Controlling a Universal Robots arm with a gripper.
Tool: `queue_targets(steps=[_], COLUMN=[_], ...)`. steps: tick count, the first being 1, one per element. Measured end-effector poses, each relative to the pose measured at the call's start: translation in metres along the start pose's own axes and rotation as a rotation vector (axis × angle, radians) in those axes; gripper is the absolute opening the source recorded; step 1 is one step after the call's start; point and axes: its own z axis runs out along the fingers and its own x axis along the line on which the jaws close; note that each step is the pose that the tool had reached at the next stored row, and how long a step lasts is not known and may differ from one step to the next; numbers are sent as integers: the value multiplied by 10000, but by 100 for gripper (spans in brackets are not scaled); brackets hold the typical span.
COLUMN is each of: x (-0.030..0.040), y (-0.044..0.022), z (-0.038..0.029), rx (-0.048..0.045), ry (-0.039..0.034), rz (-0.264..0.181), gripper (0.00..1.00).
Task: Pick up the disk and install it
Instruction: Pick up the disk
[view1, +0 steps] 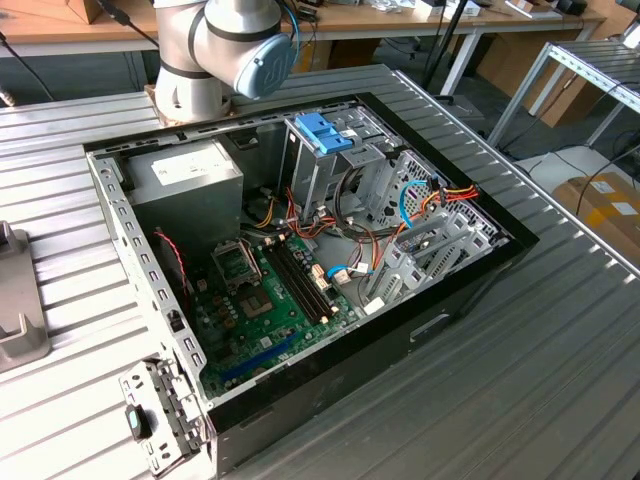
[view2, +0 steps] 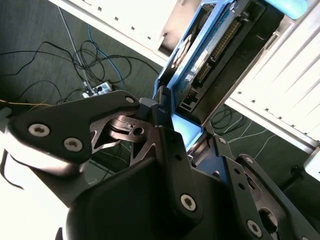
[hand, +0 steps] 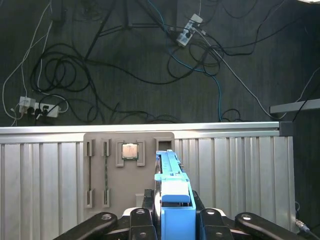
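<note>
Blue-framed disk (hand: 169, 170) in hand (hand: 172, 220) (connector pins (view2: 221, 41))

Table (view1: 540, 340) is ribbed grey metal slats and looks bright and evenly lit in the first wrist view. Floor (hand: 135, 95) is dark, with loose cables (hand: 65, 70) tangled across it and a white power strip (hand: 40, 106) lying among them. Exterior view: wooden benches (view1: 400, 22) along the back, second slatted metal table (view1: 600, 75) at the exterior view's right, cardboard box (view1: 610, 210) on the floor near it.

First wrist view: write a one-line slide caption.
Gripper grips the blue-framed disk edge-on; grey parts tray on ribbed table beyond.
</note>
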Motion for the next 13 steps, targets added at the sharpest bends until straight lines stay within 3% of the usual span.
queue_targets(steps=[13], x=[180], y=[-4], z=[-19], rx=[0], ry=[-1], rz=[0], gripper=[37])
